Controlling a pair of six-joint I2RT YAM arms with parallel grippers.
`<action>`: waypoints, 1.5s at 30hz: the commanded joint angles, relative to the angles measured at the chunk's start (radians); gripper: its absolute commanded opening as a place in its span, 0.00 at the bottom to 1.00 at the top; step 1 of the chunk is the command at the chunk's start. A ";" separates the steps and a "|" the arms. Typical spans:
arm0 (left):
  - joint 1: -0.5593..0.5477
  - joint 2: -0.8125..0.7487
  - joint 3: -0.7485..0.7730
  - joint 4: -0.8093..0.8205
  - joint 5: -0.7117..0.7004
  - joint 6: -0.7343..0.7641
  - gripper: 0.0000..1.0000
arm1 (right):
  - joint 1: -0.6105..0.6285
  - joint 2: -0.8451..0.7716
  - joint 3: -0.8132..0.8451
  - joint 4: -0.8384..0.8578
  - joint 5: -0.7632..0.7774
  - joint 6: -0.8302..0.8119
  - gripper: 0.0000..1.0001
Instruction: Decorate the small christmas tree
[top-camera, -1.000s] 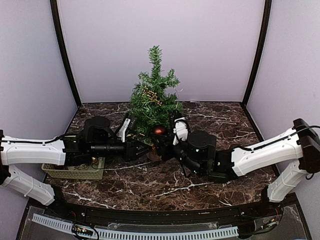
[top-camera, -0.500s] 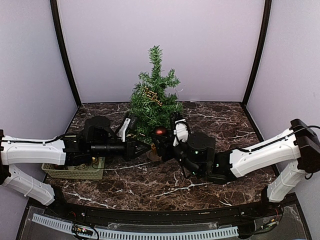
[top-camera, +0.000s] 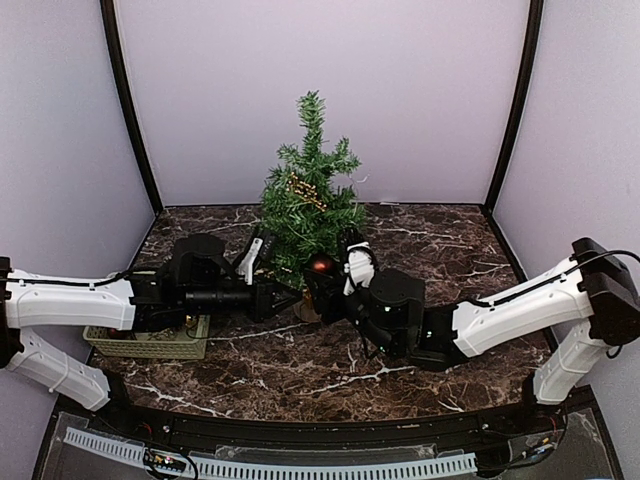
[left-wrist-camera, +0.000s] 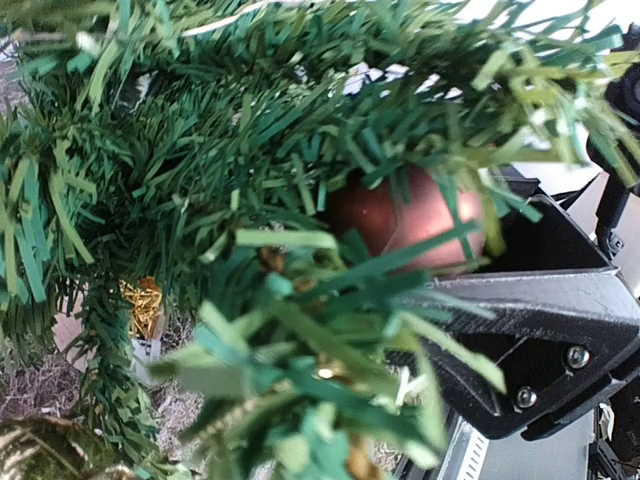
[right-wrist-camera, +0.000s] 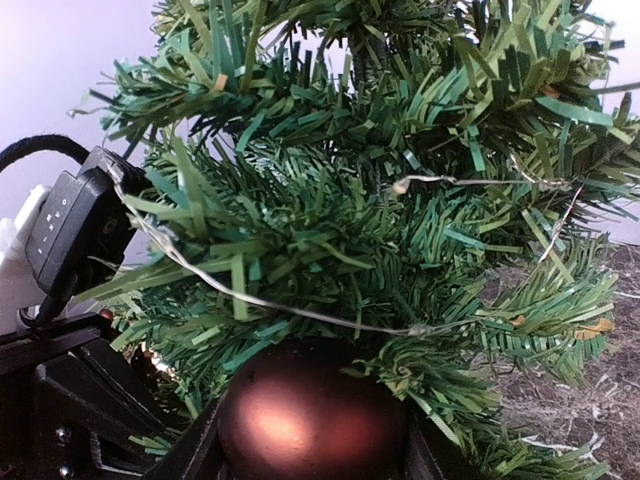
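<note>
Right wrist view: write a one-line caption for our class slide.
Right gripper holding a red bauble against the small christmas tree, below a thin light wire.

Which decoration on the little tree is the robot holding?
The shiny red ball, between the right arm's fingers low on the tree; the gold one sits higher, untouched.

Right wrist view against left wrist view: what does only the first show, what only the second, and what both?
Only the right wrist view shows a black box at the left. Only the left wrist view shows a gold tinsel piece deep between the branches. Both show the small christmas tree, a thin wire draped over the branches and a red-brown ball among its needles.
</note>
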 joint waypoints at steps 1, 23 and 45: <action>-0.005 0.005 0.030 0.003 -0.026 -0.005 0.00 | 0.006 0.019 -0.016 0.037 0.040 0.009 0.36; -0.005 0.048 0.050 0.024 -0.072 -0.020 0.00 | 0.011 0.023 -0.020 0.063 0.063 -0.021 0.39; -0.005 -0.044 0.008 -0.028 -0.062 -0.029 0.19 | 0.062 -0.143 -0.092 0.002 0.126 -0.017 0.76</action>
